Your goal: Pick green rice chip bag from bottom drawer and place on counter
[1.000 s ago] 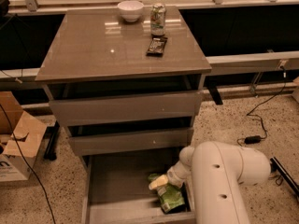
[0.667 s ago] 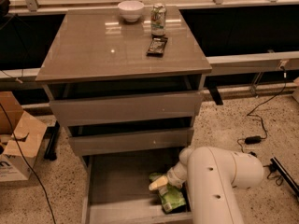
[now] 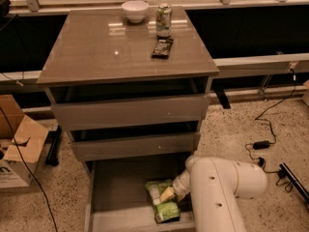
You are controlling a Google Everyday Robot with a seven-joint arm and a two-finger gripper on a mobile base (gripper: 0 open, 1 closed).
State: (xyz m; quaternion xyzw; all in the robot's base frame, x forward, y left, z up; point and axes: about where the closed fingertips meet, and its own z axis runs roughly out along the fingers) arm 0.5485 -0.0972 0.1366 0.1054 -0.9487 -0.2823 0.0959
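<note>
The green rice chip bag (image 3: 163,200) lies in the open bottom drawer (image 3: 116,192), at its right side near the front. My gripper (image 3: 169,194) reaches down into the drawer from the white arm (image 3: 219,187) and sits right on top of the bag. The counter (image 3: 111,47) is the glossy grey-brown cabinet top above.
On the counter stand a white bowl (image 3: 135,10), a green-and-white drink can (image 3: 163,20) and a small dark wrapper bar (image 3: 162,47). A cardboard box (image 3: 17,149) sits on the floor at the left. Cables and a power adapter (image 3: 261,144) lie on the floor at the right.
The arm's bulky white link has shifted slightly left and lower. The gripper stays at the bag in the drawer.
</note>
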